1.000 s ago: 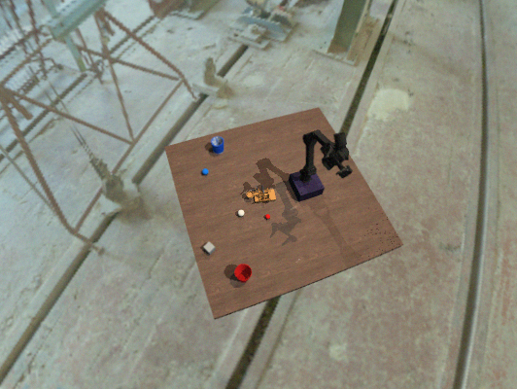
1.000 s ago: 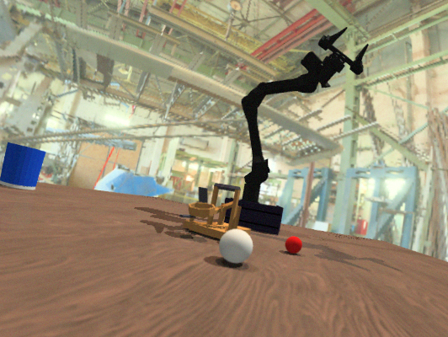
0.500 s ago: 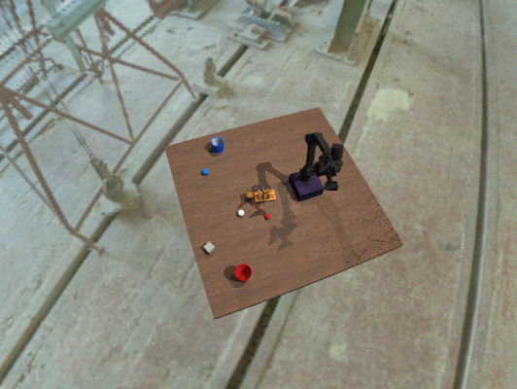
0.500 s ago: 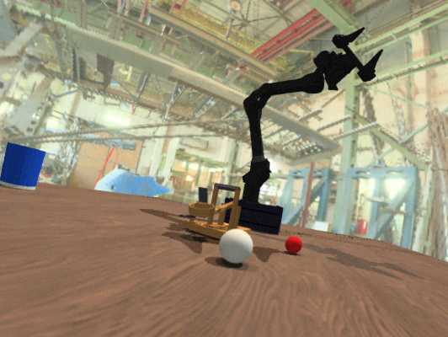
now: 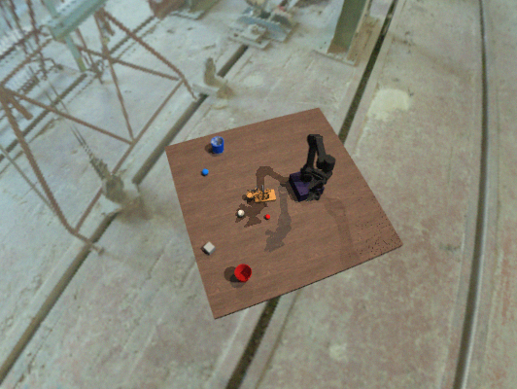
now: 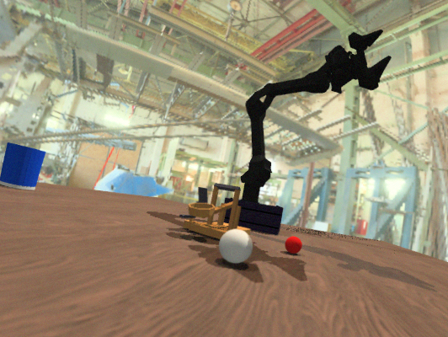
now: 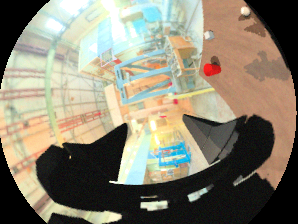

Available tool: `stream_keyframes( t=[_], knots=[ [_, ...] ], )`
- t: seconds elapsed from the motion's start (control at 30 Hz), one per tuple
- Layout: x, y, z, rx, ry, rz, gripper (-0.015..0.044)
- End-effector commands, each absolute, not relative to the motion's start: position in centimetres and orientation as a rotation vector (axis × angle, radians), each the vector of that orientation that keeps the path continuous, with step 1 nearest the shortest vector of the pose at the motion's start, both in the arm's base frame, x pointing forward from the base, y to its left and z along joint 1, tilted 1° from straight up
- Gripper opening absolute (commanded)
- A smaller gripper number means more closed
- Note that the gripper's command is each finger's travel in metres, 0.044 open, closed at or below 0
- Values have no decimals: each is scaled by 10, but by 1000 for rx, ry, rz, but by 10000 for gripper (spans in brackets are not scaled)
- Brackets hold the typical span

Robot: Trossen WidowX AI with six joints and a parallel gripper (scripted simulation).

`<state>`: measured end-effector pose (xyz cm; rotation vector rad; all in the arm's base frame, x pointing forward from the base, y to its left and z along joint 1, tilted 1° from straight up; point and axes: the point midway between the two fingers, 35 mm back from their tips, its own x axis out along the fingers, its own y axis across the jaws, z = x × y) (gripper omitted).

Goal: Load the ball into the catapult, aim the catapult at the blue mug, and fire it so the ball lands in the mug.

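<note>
The wooden catapult (image 5: 261,194) (image 6: 212,215) stands near the middle of the table, just in front of the arm's dark base (image 5: 300,187) (image 6: 257,216). A white ball (image 5: 240,213) (image 6: 235,246) and a small red ball (image 5: 267,217) (image 6: 293,244) lie on the table close to the catapult. A blue ball (image 5: 205,171) lies farther off, near the blue mug (image 5: 217,144) (image 6: 21,165) at the table's far corner. My gripper (image 6: 384,45) (image 7: 155,121) is open and empty. It is raised high in the air, away from the catapult and the balls.
A red mug (image 5: 242,272) (image 7: 212,68) stands near the table's front edge and a grey cube (image 5: 209,248) (image 7: 209,34) lies at the left edge. The brown table (image 5: 330,233) (image 6: 105,274) stands on a factory floor with rails.
</note>
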<state>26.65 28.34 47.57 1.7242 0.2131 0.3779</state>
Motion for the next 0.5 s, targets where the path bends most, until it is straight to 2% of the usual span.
stream_keyframes(
  t=[0.0,0.47],
  knots=[
    [285,281,452,1599,225,321,440],
    [339,242,378,1190,291,114,440]
  ],
)
